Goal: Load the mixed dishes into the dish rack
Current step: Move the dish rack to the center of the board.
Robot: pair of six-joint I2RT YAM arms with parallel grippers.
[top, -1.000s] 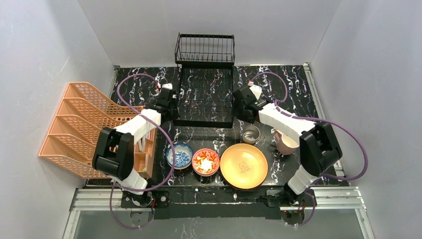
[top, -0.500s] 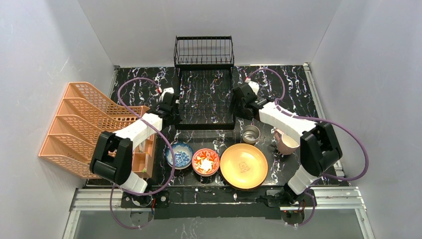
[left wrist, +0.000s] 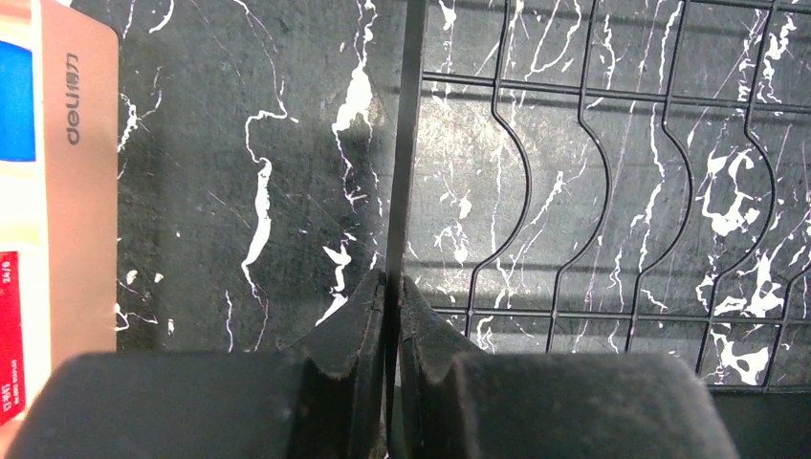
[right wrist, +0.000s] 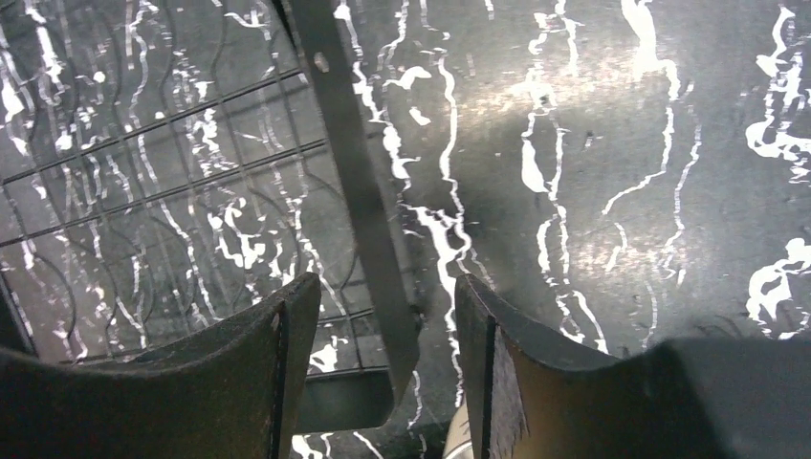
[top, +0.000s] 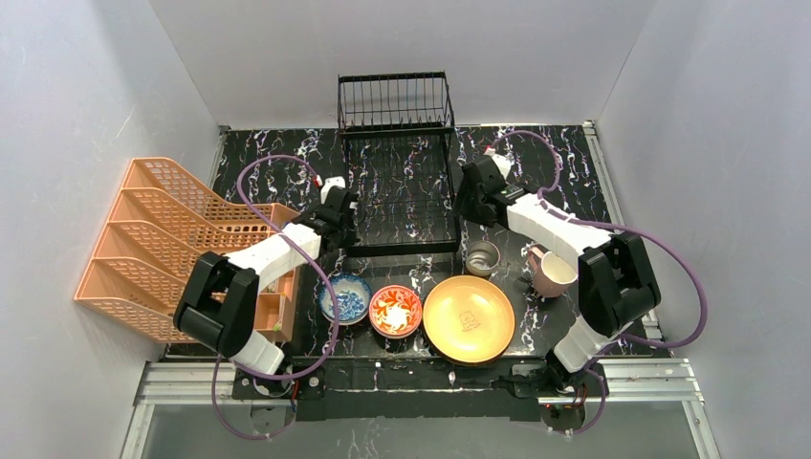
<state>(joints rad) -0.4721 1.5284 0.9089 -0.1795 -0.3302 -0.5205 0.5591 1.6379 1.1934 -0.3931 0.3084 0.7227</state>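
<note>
– Left gripper: state?

– Closed flat on the left side rail of the dish rack. Both pads touch the thin strip, and the wrist view shows no gap.

– Right gripper?

– Jaws part-open, astride the right side rail. The rail runs between the fingers with clearance on both sides. Nothing is held.

– Where is everything?

– The rack sits mid-way across the black marbled table, its raised tier toward the far wall. The yellow plate, red floral bowl, blue-patterned bowl, steel cup and pink mug stand on the table in front of it, nearer the arm bases. None is in the rack.

– Expected handling?

– As a judgement: the thin wire frame is light and fairly stiff, but liable to twist or swing round if pulled from one side only. It should slide readily on the smooth top. Take hold of the flat side rails, not the fine wavy floor wires, and secure both sides before moving it. The dishes look glazed, so treat them as slippery and breakable. Take the plate by its rim.

– Arm pose?

– The left arm reaches forward and inward, with its wrist low at the near half of the left rail and its fingers pointing down. The right arm mirrors it at the right rail, and its forearm passes close by the pink mug in the overhead view.
</note>
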